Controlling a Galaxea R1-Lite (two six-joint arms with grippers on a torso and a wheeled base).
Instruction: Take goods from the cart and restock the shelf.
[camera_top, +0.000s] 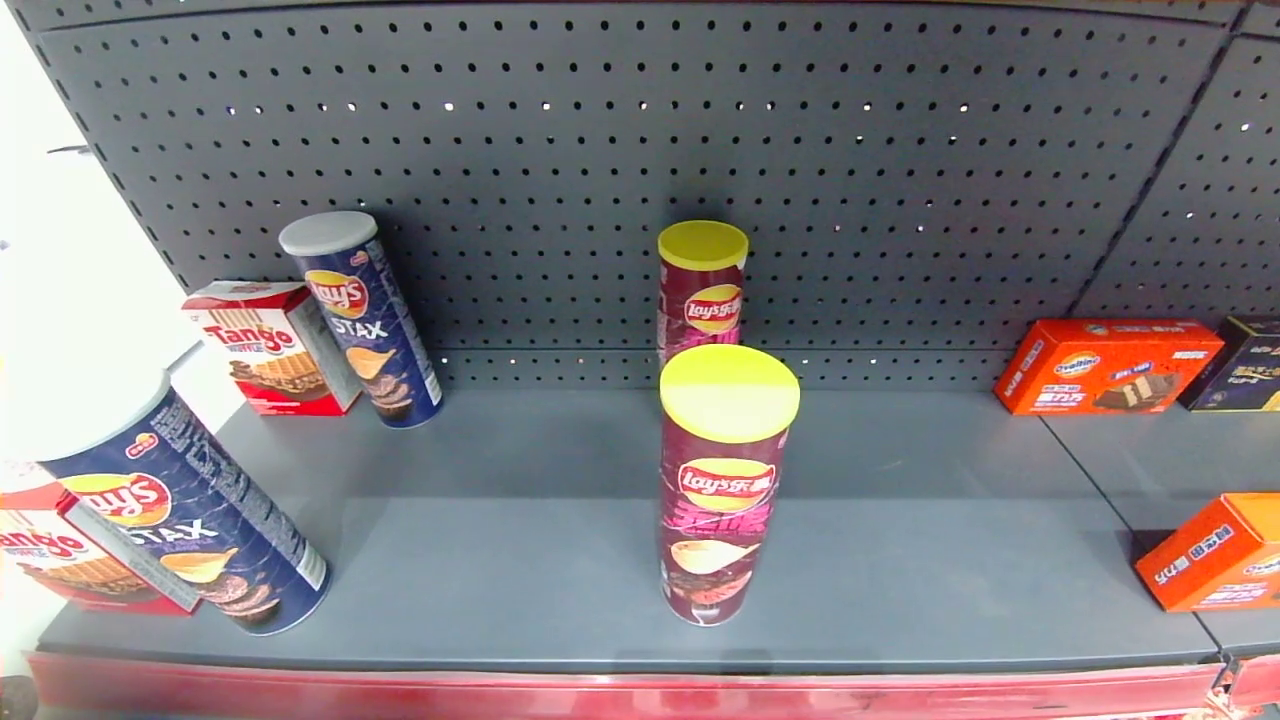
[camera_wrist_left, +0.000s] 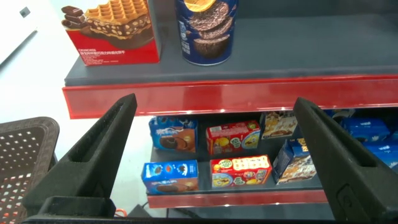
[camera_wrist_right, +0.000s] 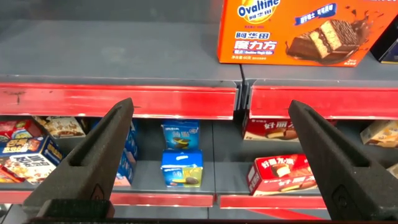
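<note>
Both pairs of jaws are spread wide, nothing held, low before the shelf (camera_top: 500, 520). A mesh cart (camera_wrist_left: 25, 155) is seen beside the left gripper (camera_wrist_left: 213, 99), judged nearer than the right gripper (camera_wrist_right: 209, 104).

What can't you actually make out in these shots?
Head view: the back purple can, lower half hidden by the front purple can.
Head view: the dark box, cut off by the right edge.
Left wrist view: the brown basket, mostly cut off by the edge.
</note>
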